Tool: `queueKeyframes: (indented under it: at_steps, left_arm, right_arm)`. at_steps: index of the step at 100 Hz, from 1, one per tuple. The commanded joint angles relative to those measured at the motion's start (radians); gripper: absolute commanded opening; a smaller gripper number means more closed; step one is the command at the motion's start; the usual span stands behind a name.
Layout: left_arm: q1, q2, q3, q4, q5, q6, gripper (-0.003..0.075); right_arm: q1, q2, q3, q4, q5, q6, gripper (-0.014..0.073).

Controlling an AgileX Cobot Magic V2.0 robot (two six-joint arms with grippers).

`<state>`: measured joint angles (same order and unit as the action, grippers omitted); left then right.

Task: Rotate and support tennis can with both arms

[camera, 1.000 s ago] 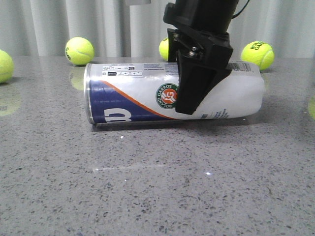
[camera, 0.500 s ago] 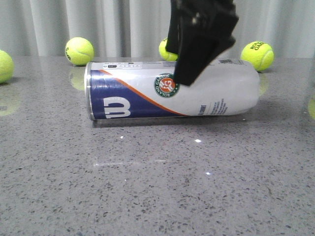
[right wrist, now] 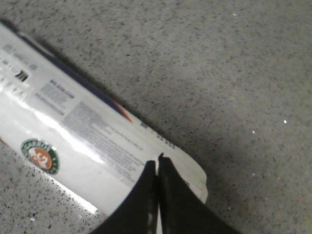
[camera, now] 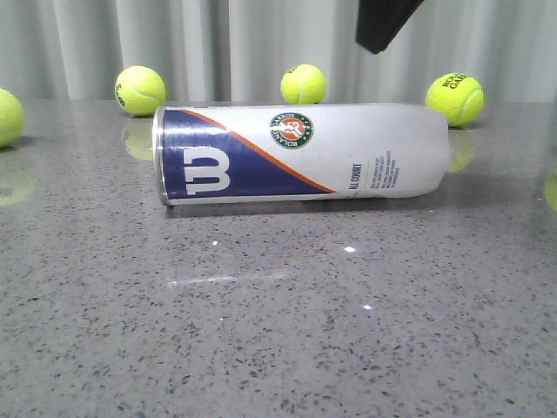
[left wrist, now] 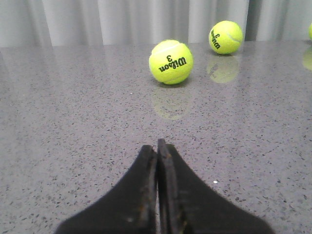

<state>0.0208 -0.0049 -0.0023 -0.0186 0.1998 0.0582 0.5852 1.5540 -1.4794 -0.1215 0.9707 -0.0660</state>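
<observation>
The tennis can (camera: 300, 154) lies on its side on the grey speckled table, navy end with the white W to the left, orange stripe and round emblem facing the camera. My right gripper (camera: 376, 33) hangs above the can's right half, only its black tip showing, clear of the can. In the right wrist view the right gripper (right wrist: 157, 163) is shut with nothing held, the tennis can (right wrist: 73, 126) below it. The left gripper (left wrist: 157, 146) is shut and empty over bare table; the can is out of that view.
Yellow-green tennis balls sit along the back by the curtain: one at back left (camera: 140, 90), one behind the can (camera: 303, 84), one at back right (camera: 454, 97), another at the left edge (camera: 7, 116). Two balls (left wrist: 170, 61) (left wrist: 225, 37) lie ahead of the left gripper.
The right gripper has lifted from in front of the can up to the top of the view. The can has rolled, bringing the W and emblem higher and the barcode out of sight.
</observation>
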Motion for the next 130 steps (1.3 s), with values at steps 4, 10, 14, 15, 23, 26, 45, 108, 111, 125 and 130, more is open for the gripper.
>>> queueKeyframes:
  at_steps: [4,10,14,15,23,26,45,108,111,125,130]
  left_arm:
    - [0.003,-0.039,0.047,-0.006,-0.078,-0.012,-0.0021]
    - [0.003,-0.039,0.047,-0.006,-0.078,-0.012,-0.0021]
    - [0.003,-0.039,0.047,-0.006,-0.078,-0.012,-0.0021]
    - [0.003,-0.039,0.047,-0.006,-0.078,-0.012,-0.0021]
    - [0.003,-0.039,0.047,-0.006,-0.078,-0.012,-0.0021]
    - [0.003,-0.039,0.047,-0.006,-0.078,-0.012,-0.0021]
    - [0.003,-0.039,0.047,-0.006,-0.078,-0.012,-0.0021]
    - [0.003,-0.039,0.047,-0.006,-0.078,-0.012,-0.0021]
    - [0.003,-0.039,0.047,-0.006,-0.078,-0.012,-0.0021]
    - [0.003,-0.039,0.047,-0.006,-0.09,-0.012,-0.0021]
    - [0.003,-0.039,0.047,-0.006,-0.108,-0.012,-0.0021]
  right_arm:
    - [-0.013,-0.059,-0.025,-0.042,-0.031,0.143,-0.0066]
    - [-0.026,-0.066,-0.024,-0.038,-0.031,0.199,-0.0066]
    - [-0.038,-0.076,-0.024,-0.035,-0.025,0.237,-0.0066]
    - [-0.042,-0.078,-0.024,-0.034,-0.021,0.246,-0.0066]
    - [-0.068,-0.103,-0.012,-0.028,0.012,0.271,-0.0066]
    - [-0.086,-0.115,-0.002,-0.022,0.019,0.271,-0.0066]
    - [-0.244,-0.246,0.139,0.087,-0.012,0.27,-0.0066]
    - [-0.524,-0.759,0.72,0.135,-0.296,0.271,-0.0066]
    - [-0.524,-0.781,0.744,0.135,-0.311,0.271,-0.0066]
    - [-0.524,-0.908,0.859,0.135,-0.406,0.271,-0.0066]
    - [-0.524,-0.957,0.896,0.135,-0.438,0.271,-0.0066]
